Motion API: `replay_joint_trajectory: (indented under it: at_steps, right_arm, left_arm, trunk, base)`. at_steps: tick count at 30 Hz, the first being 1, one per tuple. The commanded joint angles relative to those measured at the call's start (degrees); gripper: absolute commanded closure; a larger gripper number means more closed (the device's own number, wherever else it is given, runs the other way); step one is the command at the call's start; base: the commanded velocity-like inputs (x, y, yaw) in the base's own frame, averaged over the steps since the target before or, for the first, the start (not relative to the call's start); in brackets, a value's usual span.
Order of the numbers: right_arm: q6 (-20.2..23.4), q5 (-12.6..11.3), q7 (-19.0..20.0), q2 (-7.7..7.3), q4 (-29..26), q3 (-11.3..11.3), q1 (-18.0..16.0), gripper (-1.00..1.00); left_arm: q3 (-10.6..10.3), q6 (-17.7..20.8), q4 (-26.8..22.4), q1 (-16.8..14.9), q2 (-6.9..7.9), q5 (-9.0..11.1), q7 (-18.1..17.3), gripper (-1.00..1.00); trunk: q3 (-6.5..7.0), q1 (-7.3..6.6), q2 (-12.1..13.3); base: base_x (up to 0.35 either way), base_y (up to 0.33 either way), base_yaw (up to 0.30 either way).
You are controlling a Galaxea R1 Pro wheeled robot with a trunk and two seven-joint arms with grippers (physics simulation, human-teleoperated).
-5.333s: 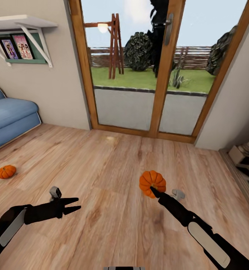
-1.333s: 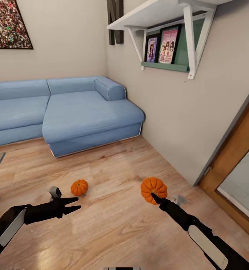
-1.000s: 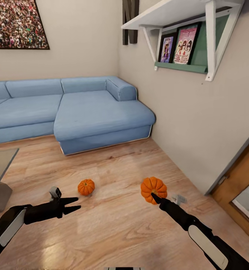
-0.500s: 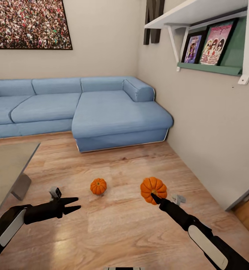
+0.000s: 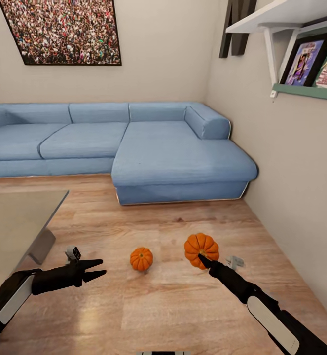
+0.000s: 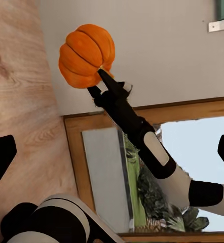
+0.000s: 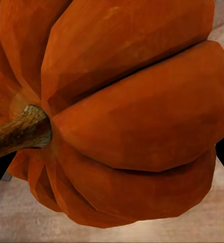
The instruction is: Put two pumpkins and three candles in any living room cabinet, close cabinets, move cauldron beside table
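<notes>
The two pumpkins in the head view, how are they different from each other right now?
The pumpkin in the right hand is held up off the floor at the tip of the right hand, while the pumpkin on the floor lies free, apart from both hands. The held one looks bigger in the picture, though it is nearer the camera. The floor one lies between the two arms, ahead of the open left hand. Both are round, ribbed and orange.

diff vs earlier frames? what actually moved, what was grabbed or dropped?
Only the view moved: the robot turned left, from the patio doors to the sofa and table. Nothing grabbed or released. The right gripper still holds its pumpkin; the left gripper stays open and empty. The second pumpkin lies on the floor, seemingly unmoved.
</notes>
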Motion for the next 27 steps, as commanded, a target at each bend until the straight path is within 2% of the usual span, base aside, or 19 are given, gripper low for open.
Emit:
replay_joint_trajectory:
  at_steps: [1,7,17,20,23,25,27]
  right_arm:
    - [0.07,-0.49,0.12,-0.08,-0.06,0.08,-0.03,1.0]
    - [0.03,-0.41,0.22,-0.13,-0.06,0.1,-0.02,1.0]
    - [-0.04,-0.46,0.29,-0.1,-0.06,-0.03,0.0,1.0]
    - [-0.08,-0.44,0.32,-0.11,-0.31,-0.06,0.01,1.0]
    - [-0.16,-0.39,0.21,-0.37,-2.41,-0.17,-0.01,1.0]
    - [-0.01,-0.41,0.08,-0.56,-7.16,-0.34,-0.01,1.0]
    - [0.1,-0.49,-0.18,-0.53,-12.09,-0.32,-0.02,1.0]
  left_arm:
    - [-0.18,0.41,0.03,-0.07,0.05,0.25,-0.09,-1.0]
    - [-0.19,0.41,0.02,-0.07,0.05,0.25,-0.09,-1.0]
    - [-0.24,0.41,0.02,-0.07,0.05,0.17,-0.01,-1.0]
    - [-0.2,0.41,0.02,-0.07,0.05,-0.9,0.23,-1.0]
    - [0.34,0.37,0.02,-0.07,-0.01,-2.43,3.2,-1.0]
    - [0.61,0.04,0.83,-0.07,-0.11,-2.74,7.29,-1.0]
    - [1.08,-0.58,2.74,-0.14,-0.88,-2.77,10.73,-1.0]
  trunk:
    - [-0.05,0.02,-0.02]
    - [-0.05,0.02,-0.02]
    - [-0.05,0.02,-0.02]
    - [-0.05,0.02,-0.02]
    - [-0.05,0.02,-0.02]
    - [-0.05,0.02,-0.02]
    - [-0.05,0.02,-0.02]
  base:
    - [0.335,-0.113,0.271]
    - [0.285,-0.114,0.155]
    - [0.017,-0.012,0.002]
    - [0.0,0.0,0.0]
    - [0.0,0.0,0.0]
    - [0.0,0.0,0.0]
    - [0.0,0.0,0.0]
